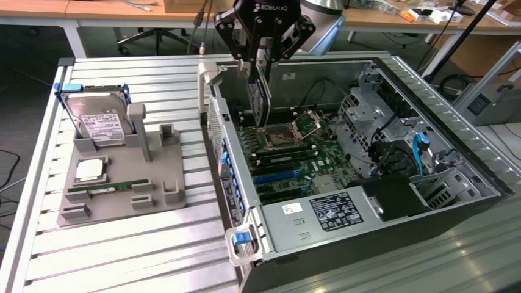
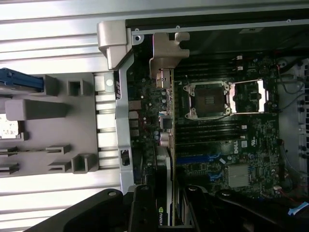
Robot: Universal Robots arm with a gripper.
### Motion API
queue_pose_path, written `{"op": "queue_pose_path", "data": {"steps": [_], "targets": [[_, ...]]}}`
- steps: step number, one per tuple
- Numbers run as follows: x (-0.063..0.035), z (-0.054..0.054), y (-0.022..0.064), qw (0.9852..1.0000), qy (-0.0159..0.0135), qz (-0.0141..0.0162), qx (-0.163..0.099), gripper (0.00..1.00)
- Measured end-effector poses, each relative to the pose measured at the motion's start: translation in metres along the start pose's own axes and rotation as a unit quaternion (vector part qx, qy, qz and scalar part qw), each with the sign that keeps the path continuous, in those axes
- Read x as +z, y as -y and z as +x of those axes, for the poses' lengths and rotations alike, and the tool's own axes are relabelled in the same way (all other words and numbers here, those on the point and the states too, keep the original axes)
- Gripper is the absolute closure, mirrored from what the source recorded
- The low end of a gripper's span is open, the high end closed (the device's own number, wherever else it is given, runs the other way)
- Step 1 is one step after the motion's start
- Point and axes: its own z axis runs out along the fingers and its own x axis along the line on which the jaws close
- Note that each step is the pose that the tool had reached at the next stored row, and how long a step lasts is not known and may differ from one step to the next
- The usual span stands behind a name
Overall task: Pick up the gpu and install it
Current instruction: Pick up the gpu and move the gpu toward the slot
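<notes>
While I was watching both feeds from my desk, the slatted metal table [image 1: 122, 256] carried the open computer case [image 1: 456, 127] toward the exterior view's right. A grey plastic holder [image 1: 122, 204] sat just beside it on the left. Inside the case the main board [image 1: 321, 162] lay flat with its chip socket [image 1: 281, 135] showing. A hard drive [image 1: 97, 122] stood upright at the holder's far end.

The gpu [image 1: 260, 101] hung on edge above the case, over the board right by the socket, close to the back wall. The gripper [image 1: 262, 58] was clamped on its upper edge, one finger on each face. The bottom edge was clear of the board.

On the holder, a thin green memory stick [image 1: 110, 186] stood on its long edge and a small silver chip [image 1: 89, 170] lay flat.
</notes>
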Motion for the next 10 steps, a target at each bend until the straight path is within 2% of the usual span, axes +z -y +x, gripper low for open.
{"op": "queue_pose_path", "data": {"steps": [7,10], "targets": [[0.0002,-0.010,-0.0007,1.0000,0.0000,0.0000,0.000,0.73],[0.0006,-0.024,-0.0018,1.0000,-0.0001,0.0001,0.000,0.73]]}}
